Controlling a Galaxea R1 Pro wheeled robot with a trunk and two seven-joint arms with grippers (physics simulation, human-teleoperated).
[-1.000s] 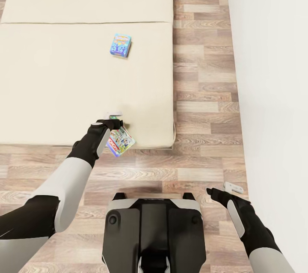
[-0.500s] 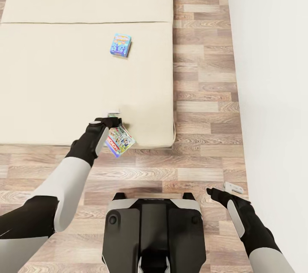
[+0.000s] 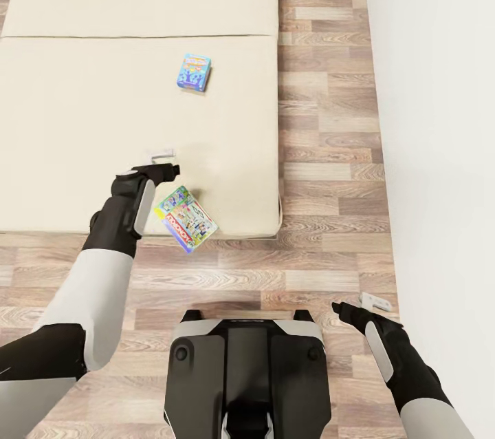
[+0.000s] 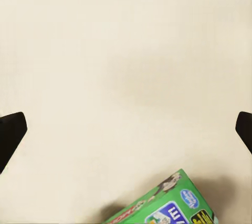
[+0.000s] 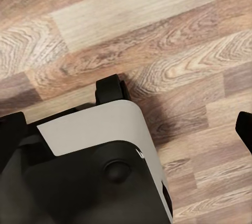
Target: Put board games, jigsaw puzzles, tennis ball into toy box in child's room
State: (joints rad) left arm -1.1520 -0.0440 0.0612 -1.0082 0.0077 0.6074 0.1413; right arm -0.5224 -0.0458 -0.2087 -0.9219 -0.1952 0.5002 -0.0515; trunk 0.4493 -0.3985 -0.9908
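Right now you have two board games on the bed (image 3: 82, 115), and your left gripper (image 3: 162, 161) holds neither of them. Its fingers are spread wide with nothing between them, hovering over bare beige mattress; in the left wrist view the two dark fingertips (image 4: 10, 134) sit at opposite edges with only bedding between.

The first one, the Monopoly box (image 3: 185, 218), is green, white and red. It lies at the near edge of the bed, with one corner poking out past the mattress over the wood-plank floor (image 3: 330, 150). It sits just beside your left gripper, on the side nearer the robot, and apart from the fingers. One green corner of it shows in the left wrist view (image 4: 168, 205).

The second one, the small blue game box (image 3: 194, 72), lies flat farther up the bed, well apart from both the Monopoly box and the gripper.

Your right gripper (image 3: 361, 303) hangs over the floor near the white wall (image 3: 440, 115), beside the robot's base (image 3: 247, 377). Its fingers are parted and empty; the right wrist view looks down on planks and the base (image 5: 94, 166).
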